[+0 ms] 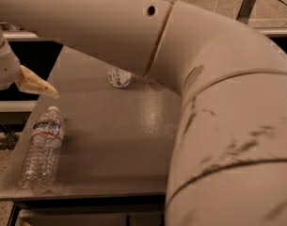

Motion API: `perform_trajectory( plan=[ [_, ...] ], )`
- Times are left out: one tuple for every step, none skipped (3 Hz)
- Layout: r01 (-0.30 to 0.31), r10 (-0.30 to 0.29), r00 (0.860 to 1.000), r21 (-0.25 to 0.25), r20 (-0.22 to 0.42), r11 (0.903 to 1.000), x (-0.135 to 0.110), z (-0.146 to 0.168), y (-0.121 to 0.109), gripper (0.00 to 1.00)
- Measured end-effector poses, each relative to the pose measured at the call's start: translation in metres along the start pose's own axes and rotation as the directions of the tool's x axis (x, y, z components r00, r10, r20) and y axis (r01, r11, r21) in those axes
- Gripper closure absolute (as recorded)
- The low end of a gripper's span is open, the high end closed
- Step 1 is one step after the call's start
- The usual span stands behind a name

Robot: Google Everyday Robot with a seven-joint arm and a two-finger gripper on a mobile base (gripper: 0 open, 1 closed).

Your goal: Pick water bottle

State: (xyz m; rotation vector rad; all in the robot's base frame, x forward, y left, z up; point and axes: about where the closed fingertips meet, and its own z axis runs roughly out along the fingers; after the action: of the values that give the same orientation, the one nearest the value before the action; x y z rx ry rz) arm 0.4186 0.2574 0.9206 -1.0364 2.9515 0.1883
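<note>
The water bottle point(42, 147) lies on its side at the front left corner of the grey table point(119, 140). It is clear, ribbed plastic with a red-and-blue band near the neck, and its white cap points away from me. My gripper point(37, 84) is at the left edge of the view, just above and behind the bottle's cap, apart from it. Only its tan tip and part of its white body show; the rest runs out of view.
A smoother bottle with a white label point(118, 75) stands at the back of the table, its top hidden by my arm. My large white arm point(218, 117) covers the top and the whole right side of the view. The table's left edge runs close beside the water bottle.
</note>
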Motion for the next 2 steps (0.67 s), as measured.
perform_trajectory(
  plan=[
    [0.018,-0.018,1.000,-0.018,0.009,0.9997,-0.003,0.004,0.004,0.00],
    [0.012,-0.013,0.997,-0.015,-0.071,0.9998,0.008,0.032,0.006,0.00]
  ],
)
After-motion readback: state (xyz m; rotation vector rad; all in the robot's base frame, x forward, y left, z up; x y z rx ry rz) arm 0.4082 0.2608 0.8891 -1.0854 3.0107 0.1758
